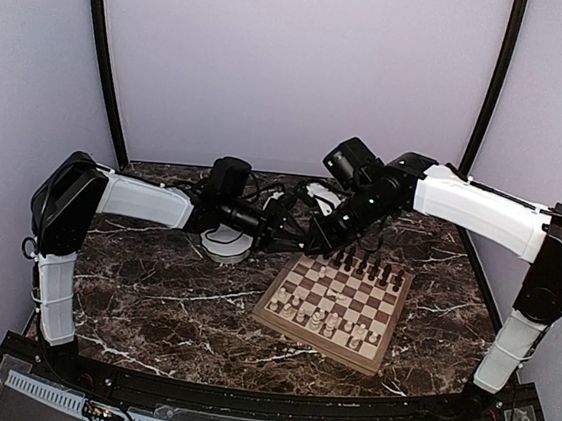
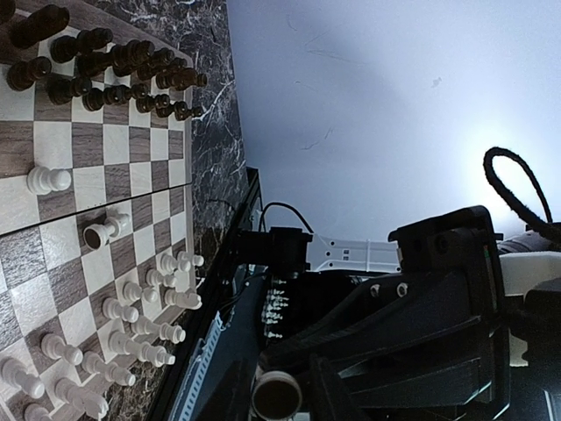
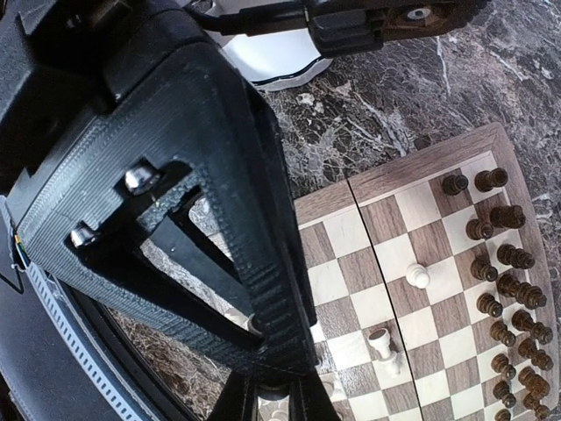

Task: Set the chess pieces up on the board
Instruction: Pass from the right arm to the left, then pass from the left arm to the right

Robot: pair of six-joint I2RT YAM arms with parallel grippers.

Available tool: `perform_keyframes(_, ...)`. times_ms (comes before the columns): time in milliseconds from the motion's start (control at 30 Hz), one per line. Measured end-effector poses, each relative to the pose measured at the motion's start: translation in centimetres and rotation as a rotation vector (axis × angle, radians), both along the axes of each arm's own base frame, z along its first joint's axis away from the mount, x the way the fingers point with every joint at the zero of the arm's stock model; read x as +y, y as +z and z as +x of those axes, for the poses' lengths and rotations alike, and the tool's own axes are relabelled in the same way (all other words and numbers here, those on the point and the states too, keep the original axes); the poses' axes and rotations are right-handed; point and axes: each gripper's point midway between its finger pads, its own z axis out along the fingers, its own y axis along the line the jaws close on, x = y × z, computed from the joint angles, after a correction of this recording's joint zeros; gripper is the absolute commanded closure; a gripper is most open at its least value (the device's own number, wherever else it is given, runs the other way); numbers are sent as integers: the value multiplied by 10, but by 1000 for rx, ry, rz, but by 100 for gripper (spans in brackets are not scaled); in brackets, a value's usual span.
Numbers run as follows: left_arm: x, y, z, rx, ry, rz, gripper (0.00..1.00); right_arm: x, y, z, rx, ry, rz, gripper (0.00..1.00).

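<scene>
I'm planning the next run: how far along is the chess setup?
Mostly done: dark pieces stand in the board's far rows, pale pieces in the near rows. In hand: the left gripper has a small round thing at its fingertips, possibly a piece. Left: two strays mid-board, an upright pawn and a tipped-looking piece, need home squares.

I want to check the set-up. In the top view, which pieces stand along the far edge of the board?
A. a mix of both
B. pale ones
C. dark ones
C: dark pieces line the far edge of the board; the pale pieces stand along the near edge.
</scene>
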Motion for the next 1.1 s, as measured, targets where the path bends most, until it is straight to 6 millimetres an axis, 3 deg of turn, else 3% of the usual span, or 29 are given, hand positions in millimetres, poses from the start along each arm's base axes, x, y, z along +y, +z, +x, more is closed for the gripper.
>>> perform_keyframes(233,0,5,5,19,16,-12,85,2,5,3,-1,-45,11,91)
perform_keyframes(400,0,14,12,36,40,-41,86,1,14,9,-28,-74,23,77)
perform_keyframes(567,-1,34,22,31,73,-103,86,-8,49,11,-88,-139,148,67)
perform_keyframes(700,-3,48,30,19,108,-141,86,-36,81,7,-118,-269,374,60)
perform_keyframes(767,-4,57,33,2,120,-161,86,-48,87,11,-103,-339,495,59)
perform_keyframes(867,-5,62,37,-9,134,-178,86,-48,82,20,-45,-394,599,57)
perform_keyframes(1100,-4,68,40,-17,153,-200,86,-14,63,25,106,-338,675,53)
